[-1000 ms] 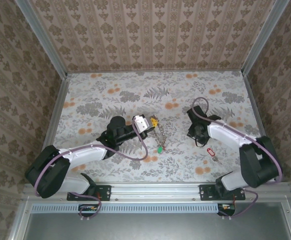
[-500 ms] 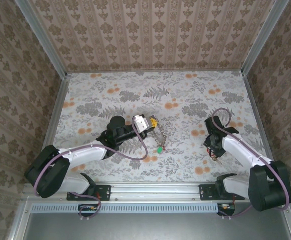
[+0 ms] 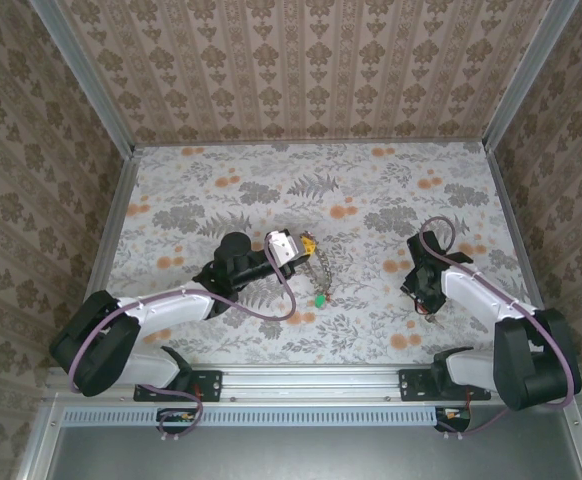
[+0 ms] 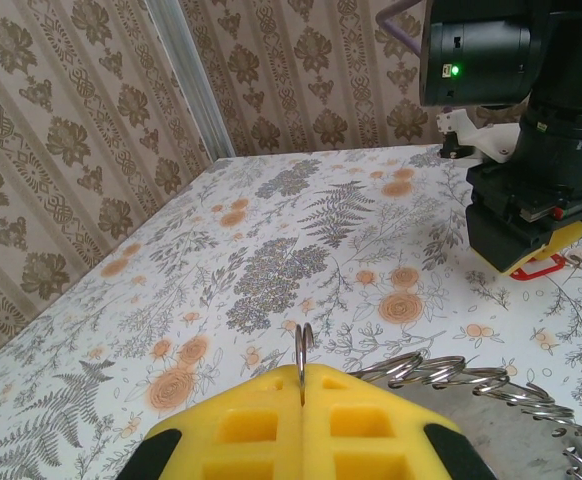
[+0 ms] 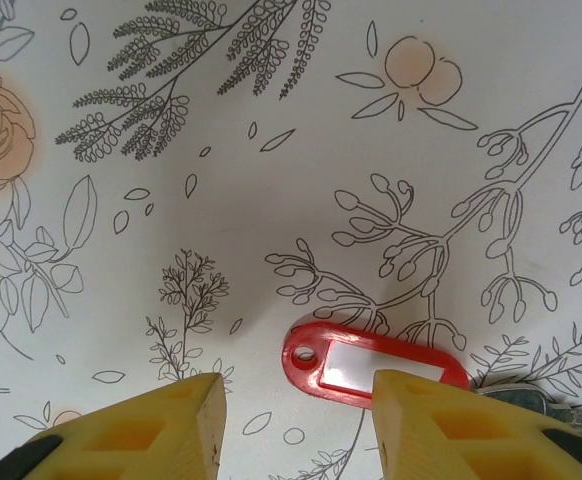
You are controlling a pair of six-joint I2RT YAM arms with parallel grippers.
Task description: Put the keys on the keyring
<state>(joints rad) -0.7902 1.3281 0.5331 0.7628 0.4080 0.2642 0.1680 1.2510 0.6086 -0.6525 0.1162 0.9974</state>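
Observation:
My left gripper (image 4: 301, 378) is shut on a thin loop of the silvery chain-textured keyring (image 4: 449, 376), which trails off to its right. In the top view the left gripper (image 3: 308, 245) sits mid-table with the keyring (image 3: 323, 270) stretching toward me, a green-tagged key (image 3: 318, 297) at its near end. A key with a red tag (image 5: 371, 365) lies flat on the table, its metal blade (image 5: 519, 400) to the right. My right gripper (image 5: 296, 405) hovers open just above it, the right finger (image 5: 421, 412) overlapping the tag. From above, the right gripper (image 3: 422, 296) stands over that red tag (image 3: 427, 308).
The floral tabletop (image 3: 271, 190) is walled by patterned panels with metal frame rails (image 3: 121, 200) at left and right. In the left wrist view my right gripper's body (image 4: 541, 190) stands at the upper right over the red tag (image 4: 536, 267).
My right arm has swung from near the table's middle out to the right and toward me, ending over the red-tagged key. The left arm and the keyring have not moved.

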